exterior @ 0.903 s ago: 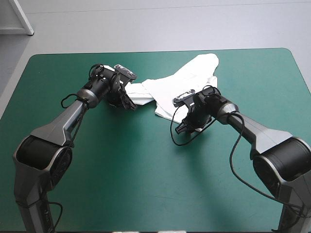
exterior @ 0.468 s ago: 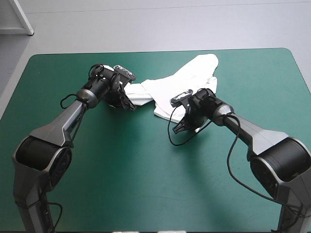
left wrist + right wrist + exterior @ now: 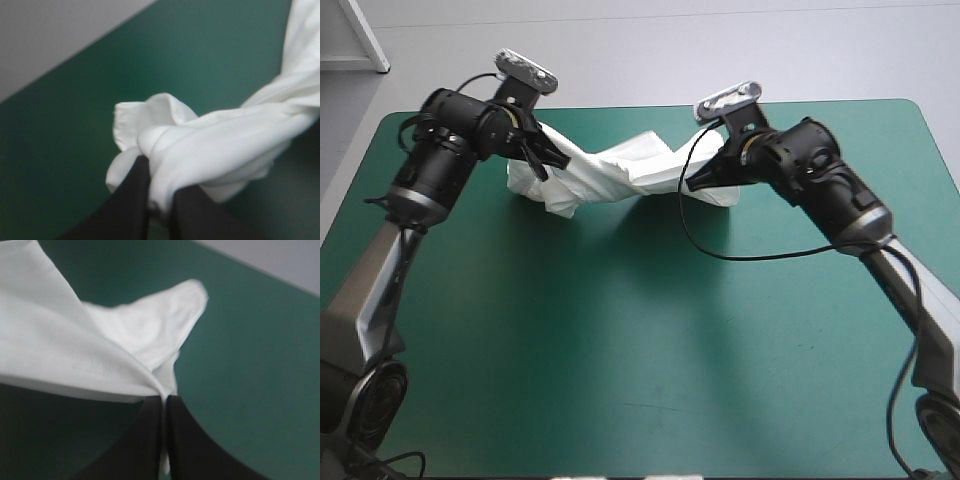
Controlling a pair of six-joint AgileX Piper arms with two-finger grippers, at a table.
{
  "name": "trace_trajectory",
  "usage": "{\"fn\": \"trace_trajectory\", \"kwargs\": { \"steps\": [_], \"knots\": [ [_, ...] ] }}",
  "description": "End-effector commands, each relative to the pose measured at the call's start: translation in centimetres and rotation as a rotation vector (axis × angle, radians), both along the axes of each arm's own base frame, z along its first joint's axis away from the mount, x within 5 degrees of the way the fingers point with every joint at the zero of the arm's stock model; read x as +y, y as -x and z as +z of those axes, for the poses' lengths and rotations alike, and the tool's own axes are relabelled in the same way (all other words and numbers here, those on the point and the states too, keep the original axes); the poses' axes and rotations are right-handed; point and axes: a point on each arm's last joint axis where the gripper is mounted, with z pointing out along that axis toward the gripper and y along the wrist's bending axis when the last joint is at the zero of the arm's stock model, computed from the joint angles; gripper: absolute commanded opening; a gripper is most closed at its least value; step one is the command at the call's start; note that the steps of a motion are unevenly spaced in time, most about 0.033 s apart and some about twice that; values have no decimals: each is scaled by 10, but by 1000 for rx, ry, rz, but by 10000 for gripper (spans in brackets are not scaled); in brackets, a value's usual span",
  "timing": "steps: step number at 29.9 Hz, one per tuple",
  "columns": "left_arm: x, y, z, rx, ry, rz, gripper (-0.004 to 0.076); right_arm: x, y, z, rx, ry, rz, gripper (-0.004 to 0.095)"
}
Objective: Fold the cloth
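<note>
The left jaws are almost closed and pinch one bunched end of the white T-shirt (image 3: 620, 172). The right jaws pinch the other end in the same way. The T-shirt is stretched between them as a twisted band, over the far part of the teal-green counter (image 3: 620, 350).

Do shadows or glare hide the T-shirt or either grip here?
High view: even light, no glare on the teal-green cover, T-shirt plainly lit. Left wrist view: the left gripper pinches cloth unshaded. Right wrist view: cover darkened under the shirt, right gripper pinch clear.
</note>
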Motion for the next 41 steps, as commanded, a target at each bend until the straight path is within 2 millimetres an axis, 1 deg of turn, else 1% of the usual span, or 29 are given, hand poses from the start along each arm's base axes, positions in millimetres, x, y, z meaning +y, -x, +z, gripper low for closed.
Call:
{"fn": "trace_trajectory", "kwargs": {
  "steps": [1,2,4,5,7,8,13,16,20,24,27,32,34,37,40,41],
  "knots": [
    [24,45,77,-251,32,39,20,-31,38,83,-247,-68,-35,-14],
    [30,55,90,-292,32,52,20,-38,48,101,-294,-74,-50,-14],
    [42,75,114,-369,29,81,20,-51,65,128,-373,-92,-76,-13],
    [49,89,128,-422,30,98,20,-60,76,143,-424,-103,-93,-13],
    [60,108,146,-494,32,123,20,-71,91,161,-489,-118,-116,-14],
    [66,120,156,-536,37,134,20,-79,102,174,-535,-130,-127,-14],
    [90,172,194,-732,79,170,20,-101,142,209,-693,-192,-129,-14],
    [102,199,211,-832,93,187,20,-113,163,226,-789,-210,-121,-13],
    [114,230,223,-923,105,186,20,-128,192,245,-916,-256,-117,-14],
    [123,255,229,-982,131,186,20,-143,219,257,-1016,-281,-116,-13],
    [130,270,231,-1009,124,186,20,-153,236,260,-1052,-291,-119,-13],
    [137,289,233,-1037,107,186,20,-166,259,263,-1089,-310,-126,-13],
    [139,292,232,-1034,108,189,20,-169,263,263,-1098,-310,-127,-13],
    [138,293,231,-1024,117,181,20,-168,262,262,-1096,-290,-124,-13],
    [137,291,230,-1004,125,174,20,-163,256,260,-1059,-293,-107,-14],
    [135,287,228,-986,125,171,20,-159,250,258,-1036,-291,-97,-13]
  ]
}}
